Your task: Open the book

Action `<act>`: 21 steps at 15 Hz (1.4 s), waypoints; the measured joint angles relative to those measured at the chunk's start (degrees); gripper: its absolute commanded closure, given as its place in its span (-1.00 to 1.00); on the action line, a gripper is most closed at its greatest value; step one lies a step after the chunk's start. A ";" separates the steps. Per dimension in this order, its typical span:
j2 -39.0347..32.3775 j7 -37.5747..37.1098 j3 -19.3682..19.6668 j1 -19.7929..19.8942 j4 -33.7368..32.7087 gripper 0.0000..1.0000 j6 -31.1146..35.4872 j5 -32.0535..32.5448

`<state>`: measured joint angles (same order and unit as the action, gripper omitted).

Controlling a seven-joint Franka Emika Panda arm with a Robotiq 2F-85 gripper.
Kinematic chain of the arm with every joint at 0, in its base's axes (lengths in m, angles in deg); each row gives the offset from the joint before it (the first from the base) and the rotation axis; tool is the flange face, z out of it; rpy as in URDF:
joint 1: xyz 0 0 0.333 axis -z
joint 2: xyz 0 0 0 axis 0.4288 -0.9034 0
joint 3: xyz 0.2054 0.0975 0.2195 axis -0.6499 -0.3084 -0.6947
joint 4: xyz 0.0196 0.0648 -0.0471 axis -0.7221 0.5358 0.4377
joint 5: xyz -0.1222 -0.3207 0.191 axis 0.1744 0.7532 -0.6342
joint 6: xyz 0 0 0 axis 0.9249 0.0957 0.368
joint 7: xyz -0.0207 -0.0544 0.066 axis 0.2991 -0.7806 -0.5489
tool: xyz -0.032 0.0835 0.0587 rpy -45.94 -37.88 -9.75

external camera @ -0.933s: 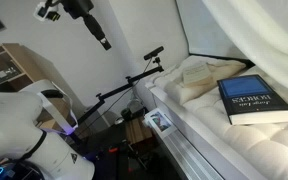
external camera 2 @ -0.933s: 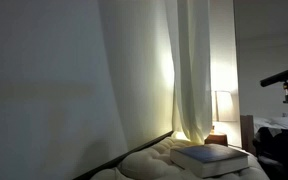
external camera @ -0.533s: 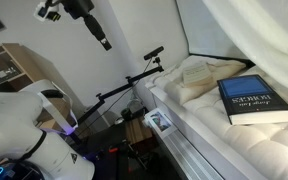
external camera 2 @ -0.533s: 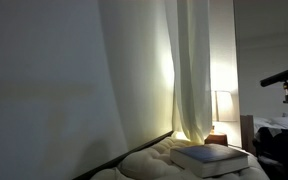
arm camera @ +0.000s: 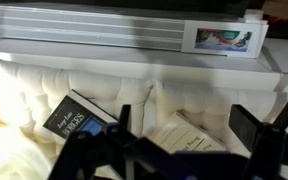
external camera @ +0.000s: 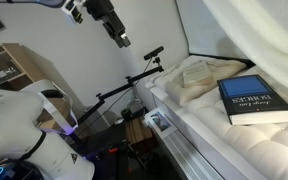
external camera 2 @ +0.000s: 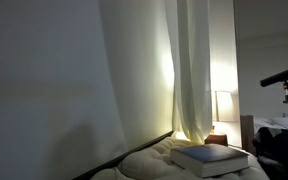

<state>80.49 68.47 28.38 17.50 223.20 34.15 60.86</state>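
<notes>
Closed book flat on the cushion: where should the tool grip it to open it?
The book lies flat, cover up. Pinch the cover alone at an edge showing white pages, coming in low from that side. The spine side is unclear.

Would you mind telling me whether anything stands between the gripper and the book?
Nothing visible does. The gripper hangs high in open air, and the wrist view shows the closed book, partly hidden by the gripper, on the white bedding.
</notes>
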 measured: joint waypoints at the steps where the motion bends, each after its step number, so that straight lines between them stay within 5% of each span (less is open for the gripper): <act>1: -2.17 -0.02 -0.78 0.45 -1.34 -1.00 0.99 2.78; 8: -16.63 -0.01 -2.46 2.15 -11.78 -1.00 1.33 19.01; 17: -24.41 0.05 -2.32 2.02 -17.22 -1.00 -0.08 20.21; 21: -26.31 -1.46 -1.89 2.32 -17.23 -1.00 0.01 28.20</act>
<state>54.18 67.01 26.50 19.82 205.97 34.16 89.05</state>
